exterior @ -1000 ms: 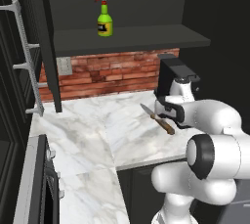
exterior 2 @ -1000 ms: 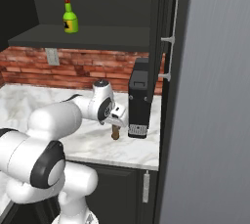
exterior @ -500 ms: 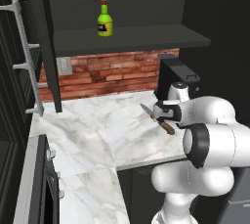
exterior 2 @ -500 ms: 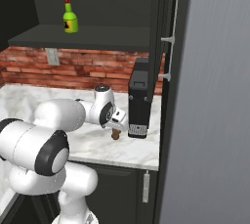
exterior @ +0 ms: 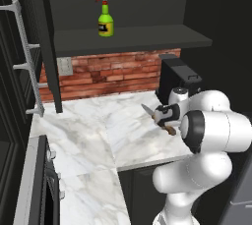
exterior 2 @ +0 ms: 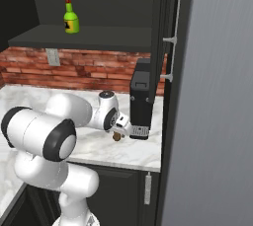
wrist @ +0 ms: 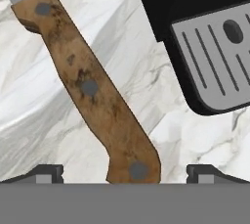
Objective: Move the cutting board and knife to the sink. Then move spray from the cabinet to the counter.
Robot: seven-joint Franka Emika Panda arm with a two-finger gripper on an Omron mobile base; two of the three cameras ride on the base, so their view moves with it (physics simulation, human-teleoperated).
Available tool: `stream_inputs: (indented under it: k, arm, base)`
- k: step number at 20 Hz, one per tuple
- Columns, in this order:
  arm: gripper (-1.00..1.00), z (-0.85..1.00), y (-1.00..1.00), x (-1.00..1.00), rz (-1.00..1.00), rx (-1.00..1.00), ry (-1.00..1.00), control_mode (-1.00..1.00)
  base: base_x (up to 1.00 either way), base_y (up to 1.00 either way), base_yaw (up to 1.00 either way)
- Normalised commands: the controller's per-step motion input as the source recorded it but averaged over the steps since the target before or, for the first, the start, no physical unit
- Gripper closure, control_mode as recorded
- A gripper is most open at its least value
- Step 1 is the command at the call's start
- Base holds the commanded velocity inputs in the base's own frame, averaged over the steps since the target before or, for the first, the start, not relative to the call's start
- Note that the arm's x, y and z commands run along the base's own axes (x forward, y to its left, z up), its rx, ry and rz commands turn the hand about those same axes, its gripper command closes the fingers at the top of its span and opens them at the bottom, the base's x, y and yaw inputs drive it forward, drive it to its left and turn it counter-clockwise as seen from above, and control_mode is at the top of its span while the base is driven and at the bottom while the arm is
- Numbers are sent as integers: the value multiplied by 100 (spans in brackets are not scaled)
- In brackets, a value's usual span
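I am hovering low over the knife (wrist: 93,96) lying on the counter (exterior: 88,135) beside the coffee machine (exterior 2: 142,99), my gripper (wrist: 125,171) spread wide so both fingertips are straddling its wooden handle before closing

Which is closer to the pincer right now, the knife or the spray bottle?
The knife: its brown handle lies between the open pincer tips on the counter; the green spray stands on the cabinet shelf.

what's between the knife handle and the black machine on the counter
Bare white marble counter separates the knife handle from the black machine, seen in the hand view.
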Motion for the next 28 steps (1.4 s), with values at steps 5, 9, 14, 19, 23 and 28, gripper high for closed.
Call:
stream_inputs:
  k: [5,9,14,19,23,28]
  arm:
    - [-100,-17,-2,18,0,0,0,-100]
    - [-100,-21,0,0,0,0,0,-100]
    - [-100,-19,0,0,0,0,0,-100]
    - [-100,-20,0,1,0,0,1,-100]
    - [-100,0,0,0,0,0,0,-100]
    - [-100,0,0,0,0,0,0,-100]
  base:
    - [0,0,0]
    - [0,0,0]
    - [0,0,0]
    - [0,0,0]
    - [0,0,0]
    - [0,0,0]
